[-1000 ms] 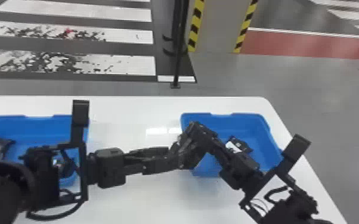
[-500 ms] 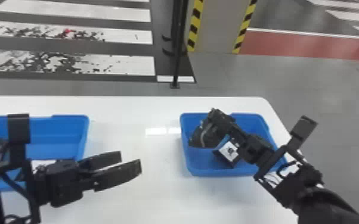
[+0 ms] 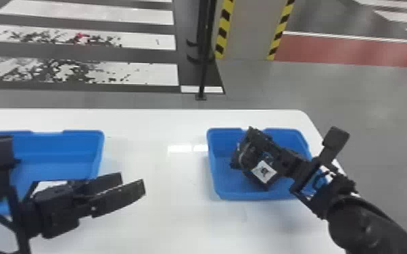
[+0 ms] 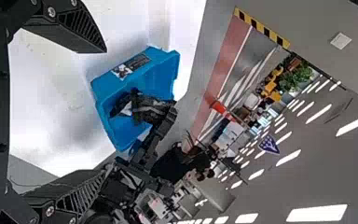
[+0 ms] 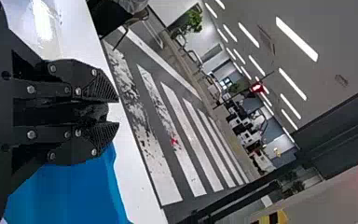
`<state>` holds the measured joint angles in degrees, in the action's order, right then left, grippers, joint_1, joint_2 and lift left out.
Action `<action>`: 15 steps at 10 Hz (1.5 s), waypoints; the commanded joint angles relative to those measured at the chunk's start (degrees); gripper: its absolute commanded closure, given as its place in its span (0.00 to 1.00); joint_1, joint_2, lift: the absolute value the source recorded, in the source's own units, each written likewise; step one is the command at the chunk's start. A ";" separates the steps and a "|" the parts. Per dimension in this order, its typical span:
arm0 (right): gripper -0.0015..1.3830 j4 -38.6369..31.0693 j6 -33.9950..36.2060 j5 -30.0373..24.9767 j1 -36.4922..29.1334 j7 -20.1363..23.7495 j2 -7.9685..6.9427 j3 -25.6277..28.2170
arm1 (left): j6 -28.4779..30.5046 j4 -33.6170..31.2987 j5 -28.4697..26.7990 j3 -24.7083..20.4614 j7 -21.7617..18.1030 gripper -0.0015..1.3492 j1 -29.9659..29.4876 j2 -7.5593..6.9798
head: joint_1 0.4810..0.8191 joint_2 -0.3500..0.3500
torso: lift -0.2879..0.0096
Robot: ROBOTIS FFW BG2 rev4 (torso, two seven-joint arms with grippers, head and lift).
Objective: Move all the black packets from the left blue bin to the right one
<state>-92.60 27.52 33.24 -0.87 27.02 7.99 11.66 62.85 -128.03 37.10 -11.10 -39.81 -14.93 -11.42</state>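
Note:
My left gripper [image 3: 132,184] is open with nothing between its fingers, beside the left blue bin [image 3: 64,148]; the left wrist view shows the left gripper [image 4: 106,111] spread wide. At the right blue bin [image 3: 221,179], my right gripper [image 3: 258,136] hangs over the inside, shut on a black packet [image 3: 241,157]. Close together in the right wrist view, the right gripper [image 5: 118,112] has dark material between its fingers. Below it a white-labelled black packet [image 3: 257,180] lies in the right bin. Another white-labelled packet [image 3: 49,184] shows behind the left arm at the left bin.
Both bins stand on a white table [image 3: 159,162], with bare tabletop between them. The right arm crosses the right bin's near right side. A dark pole [image 3: 204,67] stands on the floor beyond the table's far edge.
My left gripper has drawn away leftward from the right gripper, and its fingers now stand apart. My right gripper has shifted slightly right, farther over the right bin, with the packet in it.

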 commanded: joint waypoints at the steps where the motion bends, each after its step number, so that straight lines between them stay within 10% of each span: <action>1: 0.25 0.56 -2.21 -0.10 -0.81 -0.04 -0.17 0.11 | -0.28 -0.01 -0.08 -0.44 0.00 0.11 -0.26 0.08 | 0.63 0.28 | 0.50; 3: 0.07 -7.73 -9.67 -4.79 -8.41 -1.18 -2.19 1.36 | -0.56 -0.15 -1.11 -1.81 -0.27 0.11 -0.26 -0.09 | 0.63 0.27 | 0.50; 7: 0.08 -27.28 -16.13 -12.21 -26.12 -4.87 -7.47 1.59 | -0.28 -0.85 -6.36 -5.81 -0.88 0.11 -1.52 0.00 | 0.63 0.29 | 0.50; 15: 0.08 -39.23 -19.37 -13.81 -47.22 -9.97 -8.05 -0.58 | 6.75 6.18 -26.01 -14.03 -0.70 0.11 9.59 -2.73 | 0.63 0.61 | 0.50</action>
<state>-132.09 8.14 19.04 -47.86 17.07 0.00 11.18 68.41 -123.79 12.74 -25.33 -40.49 -7.07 -13.77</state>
